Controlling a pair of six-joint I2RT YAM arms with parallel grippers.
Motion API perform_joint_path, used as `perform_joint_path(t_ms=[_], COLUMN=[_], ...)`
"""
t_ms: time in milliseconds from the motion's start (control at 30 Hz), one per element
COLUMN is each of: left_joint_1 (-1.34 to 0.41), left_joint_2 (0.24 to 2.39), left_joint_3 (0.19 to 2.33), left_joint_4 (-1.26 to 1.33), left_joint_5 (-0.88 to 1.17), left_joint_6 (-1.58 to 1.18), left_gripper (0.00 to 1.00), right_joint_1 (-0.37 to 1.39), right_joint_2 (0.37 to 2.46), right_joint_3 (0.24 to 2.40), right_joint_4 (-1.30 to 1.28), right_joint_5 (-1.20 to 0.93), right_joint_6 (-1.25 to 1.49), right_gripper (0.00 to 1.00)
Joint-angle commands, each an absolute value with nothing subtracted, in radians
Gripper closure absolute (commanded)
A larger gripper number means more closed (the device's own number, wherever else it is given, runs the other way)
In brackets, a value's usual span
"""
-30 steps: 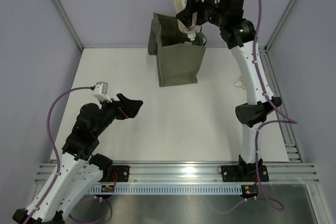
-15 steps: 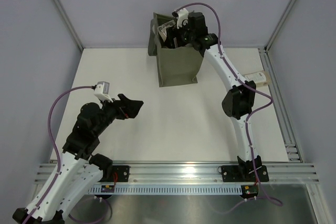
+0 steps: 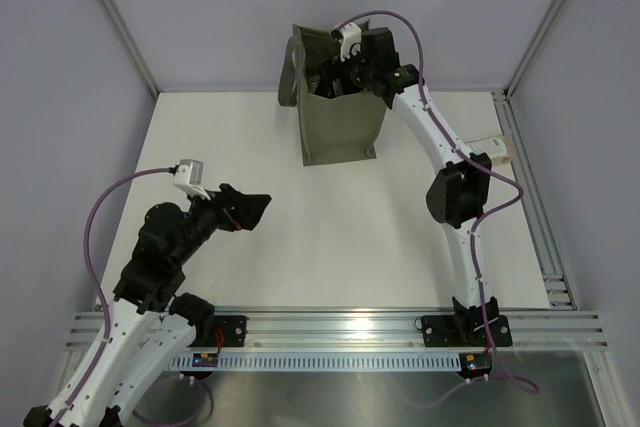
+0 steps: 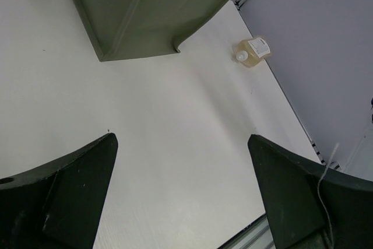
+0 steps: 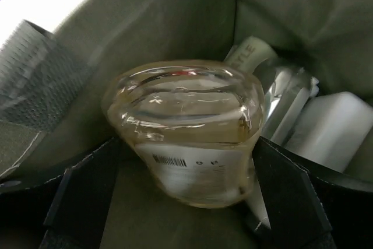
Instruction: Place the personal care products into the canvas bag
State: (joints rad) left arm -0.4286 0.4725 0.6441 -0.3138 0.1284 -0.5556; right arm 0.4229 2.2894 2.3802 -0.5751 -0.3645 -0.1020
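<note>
Left claw [image 3: 246, 209]: open, jaws set wide apart; raised above the surface, with only bare surface seen between its fingers in the left wrist view.
Surface [image 3: 300, 247]: white and flat; the bag and one loose bottle are carried on it.
Canvas bag [image 3: 338, 132]: olive-green and upright, with its mouth open upward. It is stood ahead of the left claw and a little to its right, well apart from it.
Right claw [image 3: 338, 75]: lowered into the mouth of the canvas bag from the right. It is open around the clear yellowish bottle, which is seen between both fingers in the right wrist view.
Clear yellowish bottle [image 5: 186, 109]: inside the canvas bag, its base turned toward the wrist camera. A white label with a barcode is seen on its side. The cap is hidden.
Bag contents: beyond the right claw and to its right, a silver item [image 5: 285, 94], a pale blocky item [image 5: 332, 126] and a pale lettered tube [image 5: 247, 53] are seen against the inner wall. Their exact kind cannot be told.
Amber bottle [image 3: 490, 150]: white-capped, laid on its side on the surface, outside the canvas bag. It is found far ahead and right of the left claw, right of and nearer than the right claw, just beside the rail [image 3: 520, 162], and touched by neither claw.
</note>
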Motion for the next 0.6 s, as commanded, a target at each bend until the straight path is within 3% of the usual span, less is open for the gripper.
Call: perform_joint_path(t_ms=[0, 267, 467, 567], left_joint_1=[-0.425, -0.425, -0.425, -0.425], left_joint_2=[0.454, 0.454, 0.462, 0.463], left_joint_3=[0.652, 0.664, 0.657, 0.643], left_joint_4=[-0.29, -0.301, -0.275, -0.249], left_joint_5=[0.158, 0.181, 0.193, 0.201], left_joint_6=[-0.546, -0.552, -0.558, -0.572], left_gripper=[0.01, 0.01, 0.01, 0.01], right_joint_1=[0.387, 0.157, -0.093, -0.169], right_joint_2=[2.105, 1.835, 1.678, 1.609], right_joint_3=[2.454, 2.211, 1.903, 1.708], right_joint_4=[-0.489, -0.551, -0.643, -0.605], right_joint_5=[-0.425, -0.574, -0.428, -0.221], right_joint_6=[-0.141, -0.008, 0.216, 0.29], right_gripper=[0.01, 0.01, 0.01, 0.0])
